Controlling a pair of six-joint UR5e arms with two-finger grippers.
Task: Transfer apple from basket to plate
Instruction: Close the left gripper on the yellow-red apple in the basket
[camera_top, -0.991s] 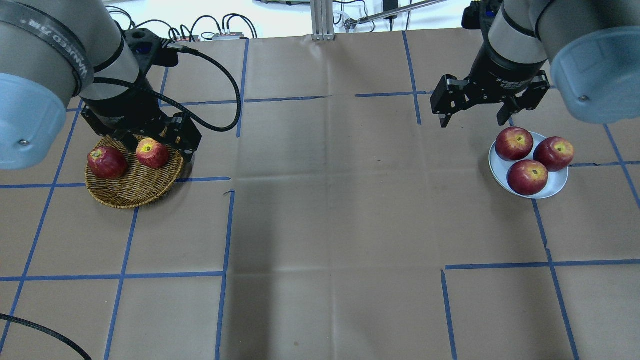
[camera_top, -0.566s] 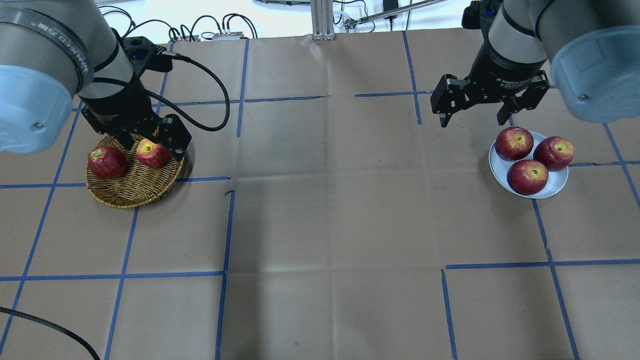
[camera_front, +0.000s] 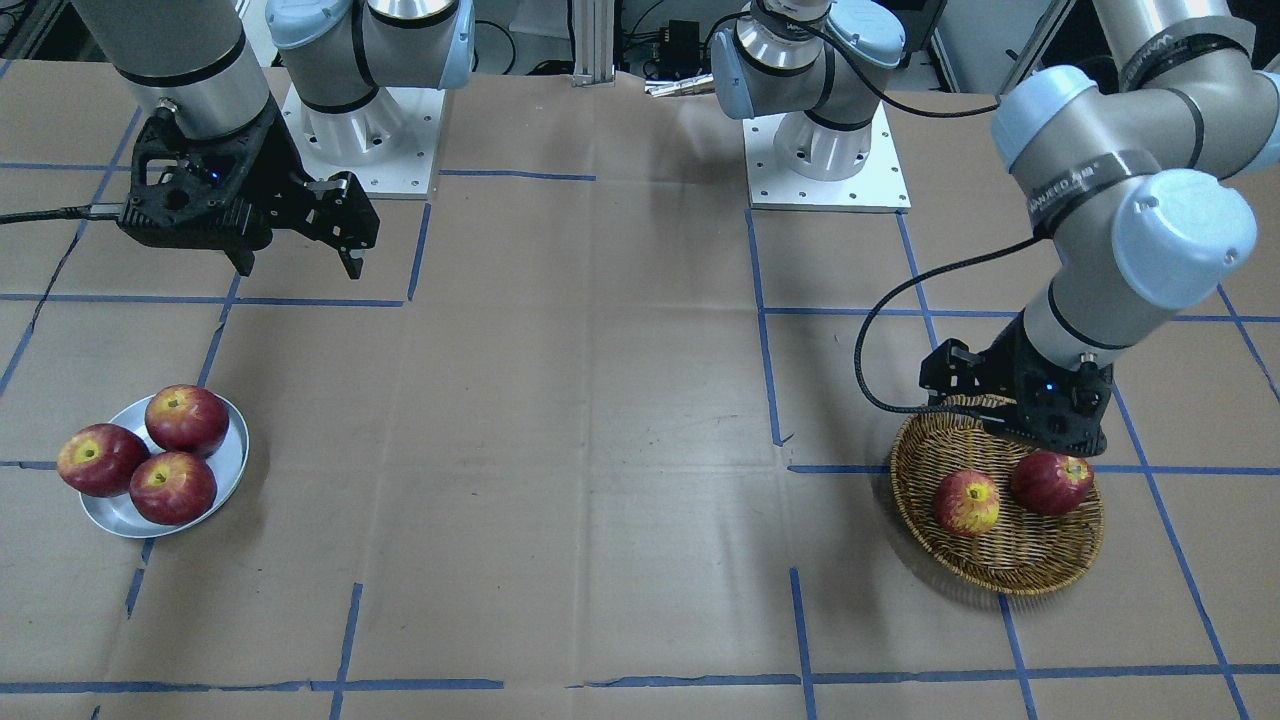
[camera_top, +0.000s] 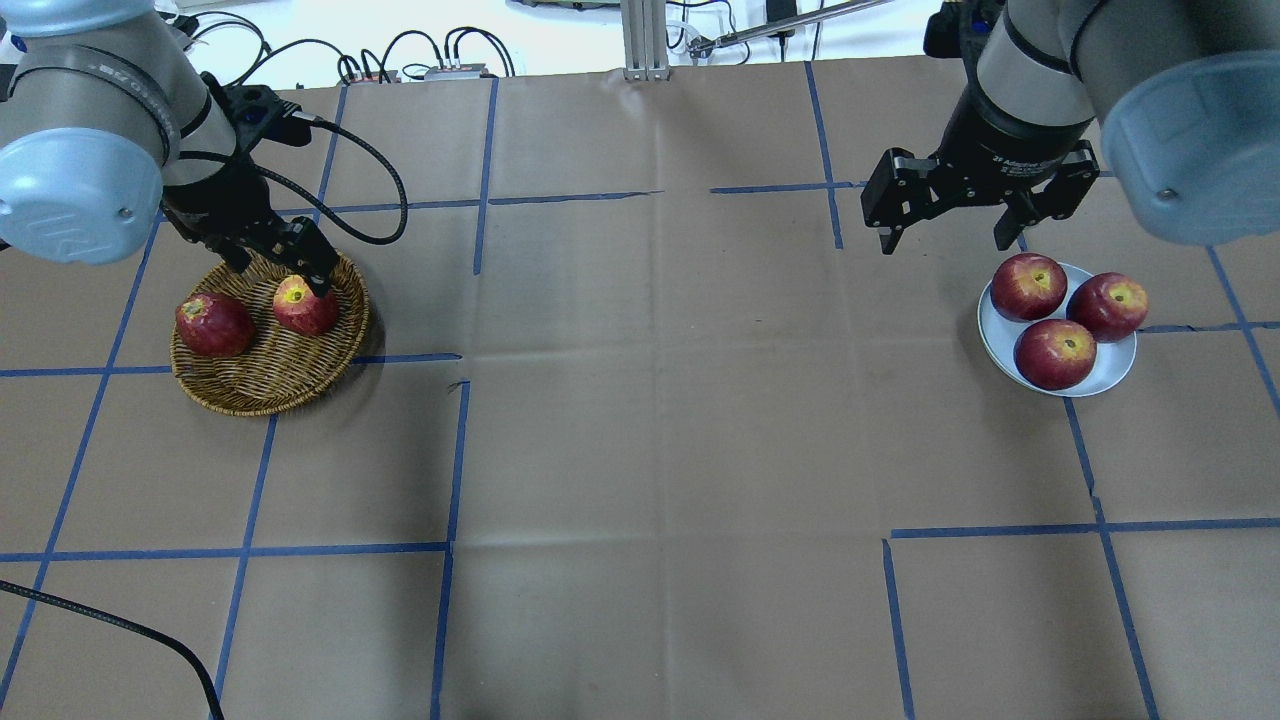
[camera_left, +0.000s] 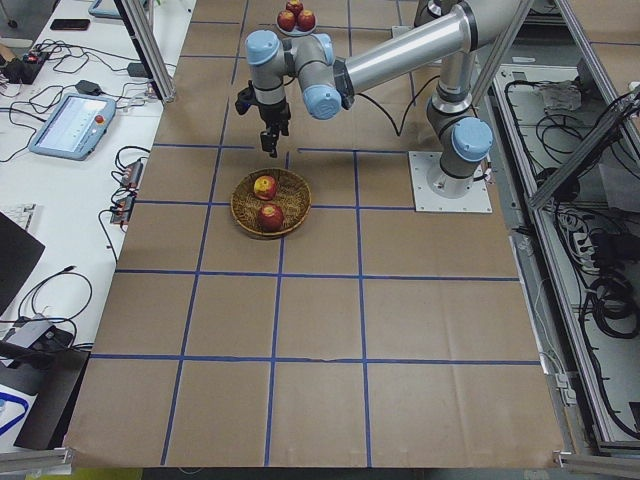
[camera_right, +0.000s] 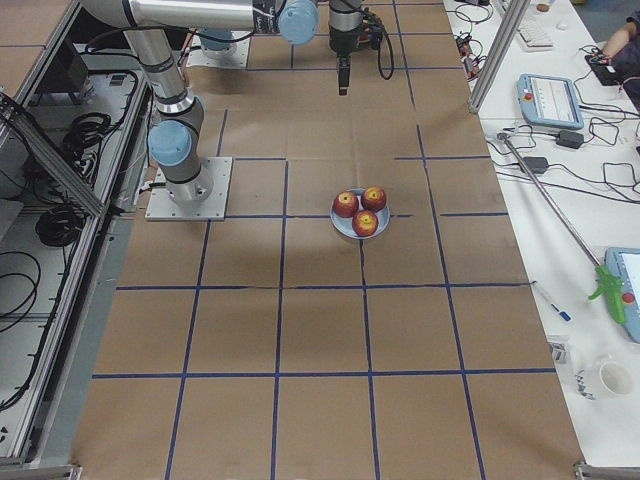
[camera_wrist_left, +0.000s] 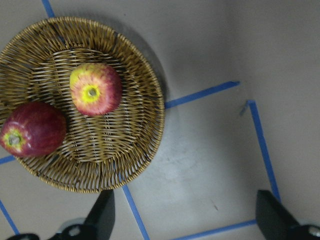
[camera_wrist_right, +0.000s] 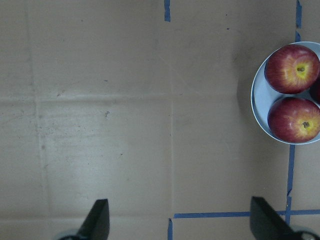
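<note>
The table (camera_top: 650, 400) is a flat sheet of creased brown paper, marked into squares with blue tape lines (camera_top: 455, 460). Over it stand smooth grey metal arms with pale blue joint caps.

The left gripper (camera_wrist_left: 185, 200) hangs above the basket (camera_top: 270, 395) with its black fingers spread wide and nothing between them. The right gripper (camera_top: 942, 240) hangs just beside the plate (camera_top: 1110, 375), toward the table's middle, equally wide apart and empty.

The basket is round and shallow, golden-brown wicker with a darker weave, and sits toward the table's left end. The plate is smaller, round, smooth and pale blue-white, toward the right end.

The apple (camera_top: 305, 307), red with mottled yellow-green patches round its stem, lies in the basket, close to the dark red apple (camera_top: 213, 324) but apart from it.

Count: two arms, two grippers, one basket, one plate, five apples, with two in the basket and three glossy red apples (camera_top: 1055, 353) crowded together on the plate.
</note>
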